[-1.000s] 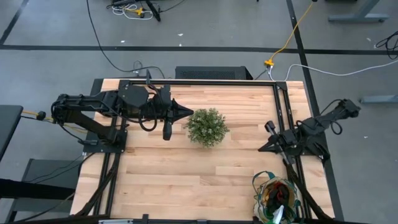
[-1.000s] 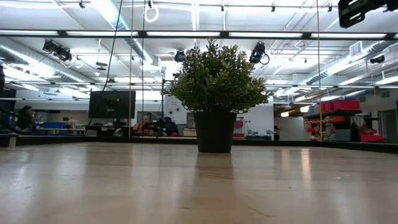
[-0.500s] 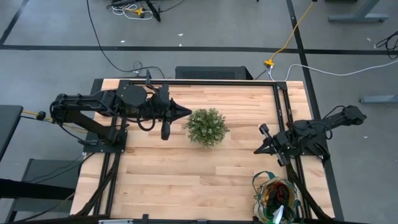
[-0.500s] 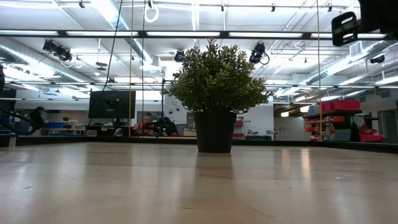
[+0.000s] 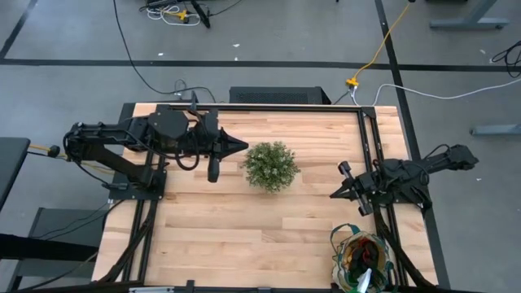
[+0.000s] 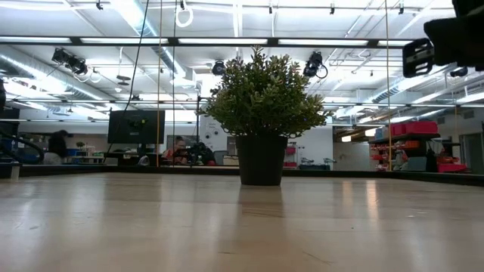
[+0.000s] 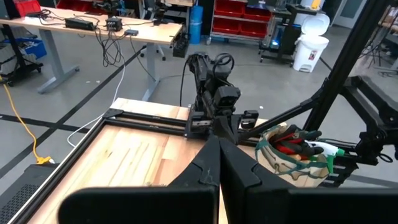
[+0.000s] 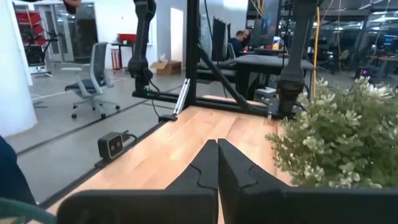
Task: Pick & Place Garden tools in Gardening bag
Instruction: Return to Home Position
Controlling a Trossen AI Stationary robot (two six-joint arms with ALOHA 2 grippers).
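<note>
We log pale wooden table (image 5: 212,236), bushy green plant (image 5: 270,166) centre | left gripper (image 5: 241,146), right gripper (image 5: 333,195) both clenched | strip-lit workshop (image 6: 91,68) behind

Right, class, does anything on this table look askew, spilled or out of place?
Nothing stands out. The plant stands upright mid-table. The bag sits at a corner of the table, with tools poking from its top. Nothing is spilled.

Left gripper (image 5: 242,146), right gripper (image 5: 333,195): fingers together (both).
</note>
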